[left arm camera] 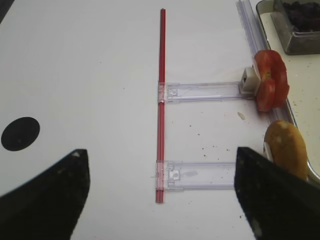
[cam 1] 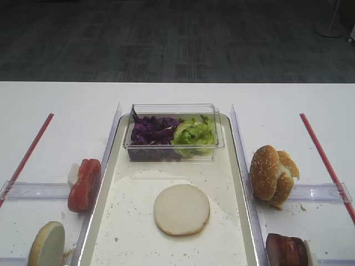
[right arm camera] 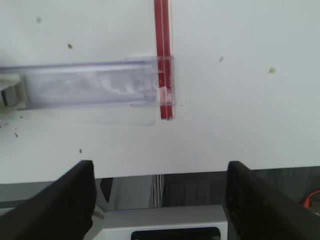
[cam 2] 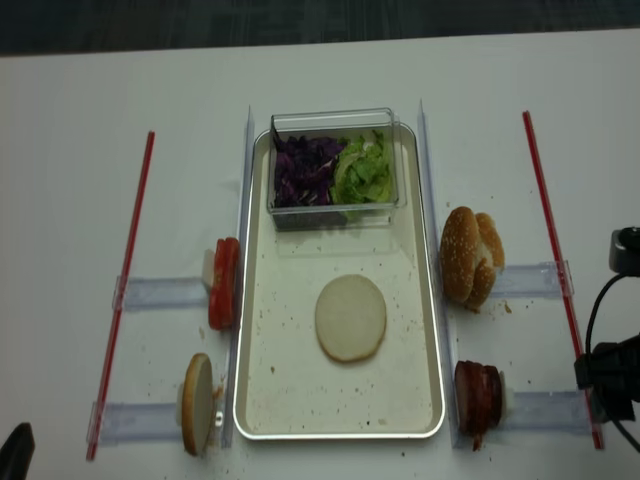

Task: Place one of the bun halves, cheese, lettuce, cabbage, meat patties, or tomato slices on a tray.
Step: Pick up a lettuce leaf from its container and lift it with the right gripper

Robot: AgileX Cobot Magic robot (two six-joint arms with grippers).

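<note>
The tray [cam 1: 105, 183] sits in the middle of the white desk [cam 1: 55, 100], and on its cream floor we see one bun half [cam 1: 182, 209] lying flat, cut face up, apart from everything else. At the tray's far end stands a clear plastic tub [cam 1: 173, 108] holding the purple cabbage [cam 1: 152, 131] on the left and the lettuce [cam 1: 194, 134] on the right. Left of the tray, the tomato slices [cam 1: 84, 184] stand on edge against a clear holder, with another bun half [cam 1: 47, 244] on edge nearer us. On the right we see sesame-crusted bun halves [cam 1: 272, 174] leaning together and the meat patties [cam 1: 285, 250] below them.

Our right gripper [right arm camera: 160, 200] hangs over the desk edge near a red strip [right arm camera: 163, 60], jaws spread wide and holding nothing. Our left gripper [left arm camera: 162, 195] hovers over the other red strip [left arm camera: 161, 100], jaws likewise wide apart and empty.
</note>
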